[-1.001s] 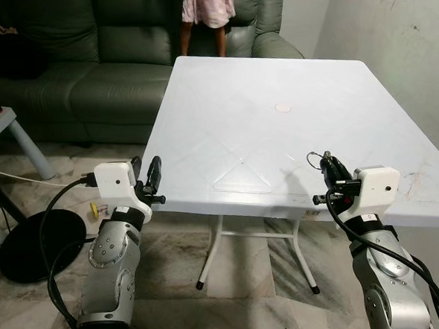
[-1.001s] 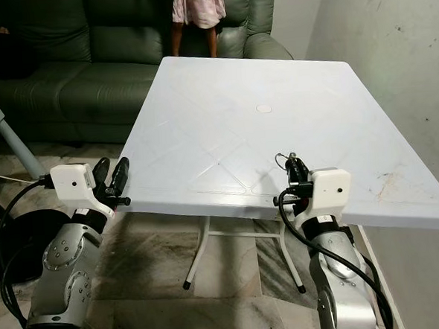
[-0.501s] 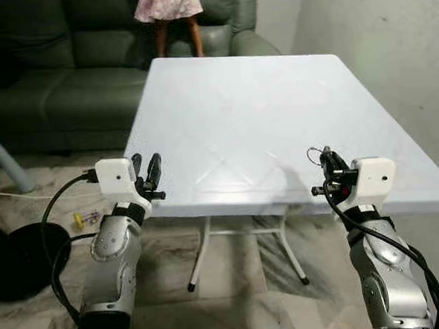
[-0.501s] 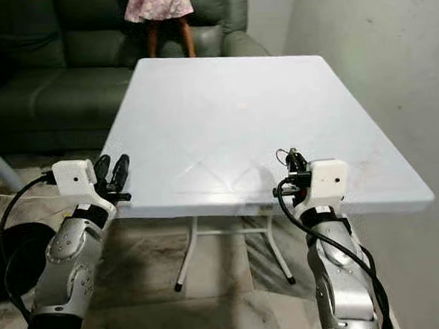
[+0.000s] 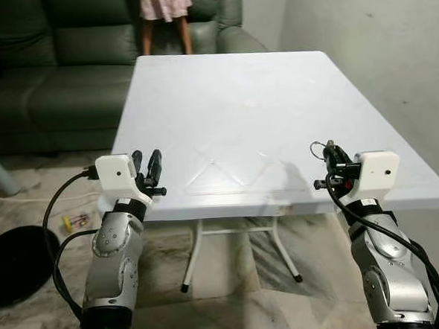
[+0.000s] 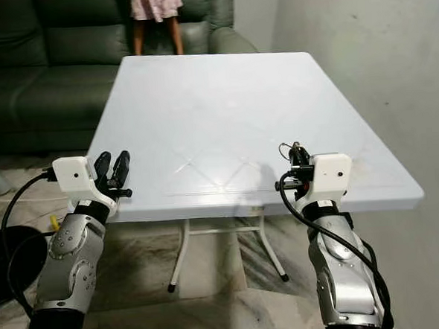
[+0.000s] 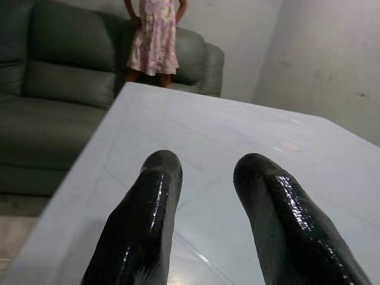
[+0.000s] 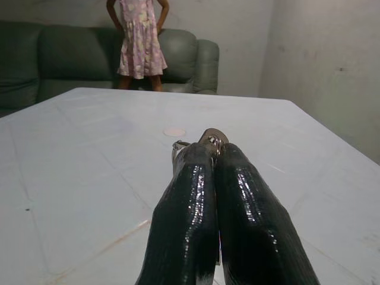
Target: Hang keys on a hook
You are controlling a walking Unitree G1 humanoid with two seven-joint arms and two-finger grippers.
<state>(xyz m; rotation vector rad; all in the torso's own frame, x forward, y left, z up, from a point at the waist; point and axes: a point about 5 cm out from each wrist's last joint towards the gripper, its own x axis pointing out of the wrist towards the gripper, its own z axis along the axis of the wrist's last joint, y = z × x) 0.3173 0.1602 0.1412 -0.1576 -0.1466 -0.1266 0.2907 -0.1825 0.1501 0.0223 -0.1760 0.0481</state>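
Carrying the keys (image 8: 209, 138) looks like the step in hand: the right claw (image 5: 332, 160) is pressed closed on them, its two black fingers (image 8: 196, 208) meeting with a metal ring and a bit of key poking out at the tips. In the head views the right claw is raised over the near right edge of the white tabletop (image 5: 223, 97), with a thin wire loop of the key ring standing up beside the fingertips. The left claw (image 5: 146, 166) is held up at the near left corner of the tabletop, its fingers (image 7: 145, 219) spread apart with nothing between them.

No hook can be seen among these pictures, so the hanging itself is judged not yet begun. The next move probably calls for finding the hook, perhaps on the grey wall (image 5: 376, 43) to the right or somewhere out of frame, then bringing the ring up to it with the loop facing the hook's tip. That needs the ring kept free of the fingers, and most of its loop sticks out.

How many keys are on the ring is hard to make out, since the fingers cover most of the bunch. A person in a pink patterned dress (image 8: 140, 35) stands at the far side by the green sofa (image 5: 49, 63), cut off above the shoulders in the wrist views and lower down in the head views. A dark round object (image 5: 13, 263) on the floor at near left is partly cropped, and I cannot tell what it is.
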